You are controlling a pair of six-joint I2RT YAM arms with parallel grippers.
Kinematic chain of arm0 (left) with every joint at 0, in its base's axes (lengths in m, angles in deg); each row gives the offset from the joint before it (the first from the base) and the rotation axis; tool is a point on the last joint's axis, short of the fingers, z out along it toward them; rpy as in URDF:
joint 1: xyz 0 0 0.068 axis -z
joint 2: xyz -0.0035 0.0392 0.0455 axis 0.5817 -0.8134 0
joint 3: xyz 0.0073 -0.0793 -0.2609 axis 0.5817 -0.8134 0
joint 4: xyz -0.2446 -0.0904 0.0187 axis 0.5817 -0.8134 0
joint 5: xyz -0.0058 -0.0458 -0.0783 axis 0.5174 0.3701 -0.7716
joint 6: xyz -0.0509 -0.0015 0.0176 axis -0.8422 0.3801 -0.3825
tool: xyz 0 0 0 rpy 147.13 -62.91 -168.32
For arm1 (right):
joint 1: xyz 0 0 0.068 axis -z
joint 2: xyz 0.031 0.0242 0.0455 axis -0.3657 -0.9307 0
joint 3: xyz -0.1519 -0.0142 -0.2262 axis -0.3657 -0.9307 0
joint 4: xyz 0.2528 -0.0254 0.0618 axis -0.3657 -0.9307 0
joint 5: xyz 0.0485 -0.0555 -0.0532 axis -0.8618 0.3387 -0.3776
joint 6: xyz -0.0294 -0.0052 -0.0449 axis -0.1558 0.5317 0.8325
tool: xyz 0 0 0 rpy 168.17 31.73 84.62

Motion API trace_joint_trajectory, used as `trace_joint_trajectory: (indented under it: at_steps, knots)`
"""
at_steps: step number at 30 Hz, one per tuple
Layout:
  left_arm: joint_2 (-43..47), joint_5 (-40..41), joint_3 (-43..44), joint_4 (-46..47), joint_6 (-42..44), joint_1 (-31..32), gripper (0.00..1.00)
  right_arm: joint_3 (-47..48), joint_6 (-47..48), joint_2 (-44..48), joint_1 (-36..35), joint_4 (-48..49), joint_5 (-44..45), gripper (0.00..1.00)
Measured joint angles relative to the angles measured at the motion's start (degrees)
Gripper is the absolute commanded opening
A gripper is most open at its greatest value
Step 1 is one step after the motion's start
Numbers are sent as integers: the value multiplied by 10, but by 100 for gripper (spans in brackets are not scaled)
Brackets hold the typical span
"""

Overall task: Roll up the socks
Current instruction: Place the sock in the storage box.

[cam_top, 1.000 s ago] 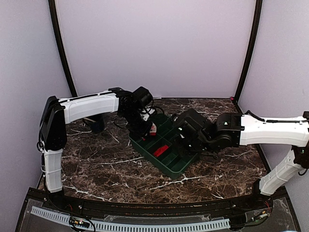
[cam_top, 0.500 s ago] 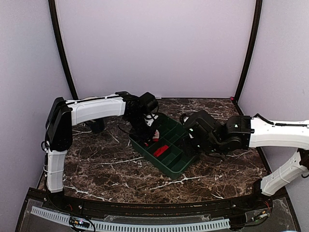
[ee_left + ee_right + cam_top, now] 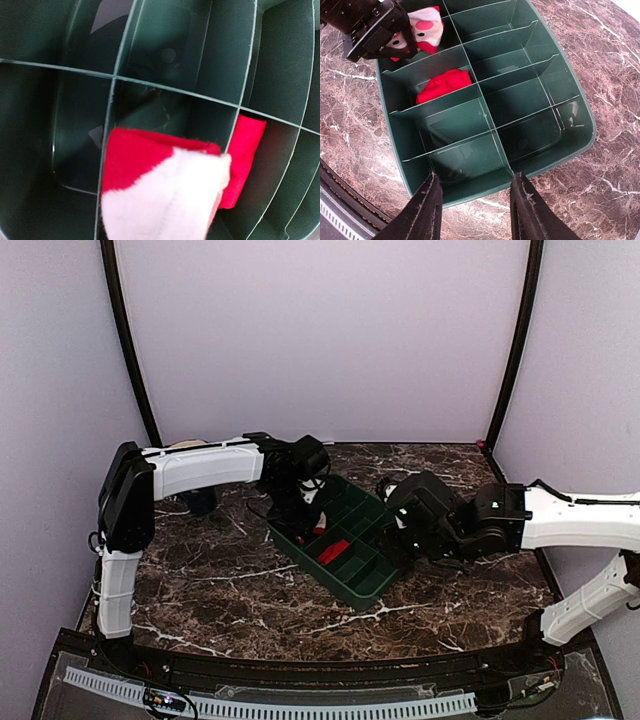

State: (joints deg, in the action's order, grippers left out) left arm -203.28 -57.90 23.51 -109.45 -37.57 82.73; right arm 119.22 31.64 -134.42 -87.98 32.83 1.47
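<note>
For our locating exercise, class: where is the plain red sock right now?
In the right wrist view, the plain red sock lies in the left column of the green tray, one compartment nearer the camera than the patterned sock.

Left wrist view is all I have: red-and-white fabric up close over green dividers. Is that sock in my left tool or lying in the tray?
Observer: In the tool: the left tool is shut on the cuffed sock at the compartment next to the tray's corner one.
Operator: The red patch beside it?
Observer: The plain red sock, bundled, lying loose in the next compartment.
Operator: Right tool?
Observer: The right tool hangs open and empty by the tray's opposite end.
</note>
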Motion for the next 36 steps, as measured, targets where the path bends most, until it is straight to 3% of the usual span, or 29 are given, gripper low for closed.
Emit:
trace_joint_trajectory:
  at_steps: [26, 36]
  knots:
    - [-32, 8, 2, 2, 0, 0, 7, -4, 1, 0, 8, 12, -10, 43]
    - [-47, 8, -8, 21, 12, 0, 31, -5, 7, -8, 21, 18, -20, 43]
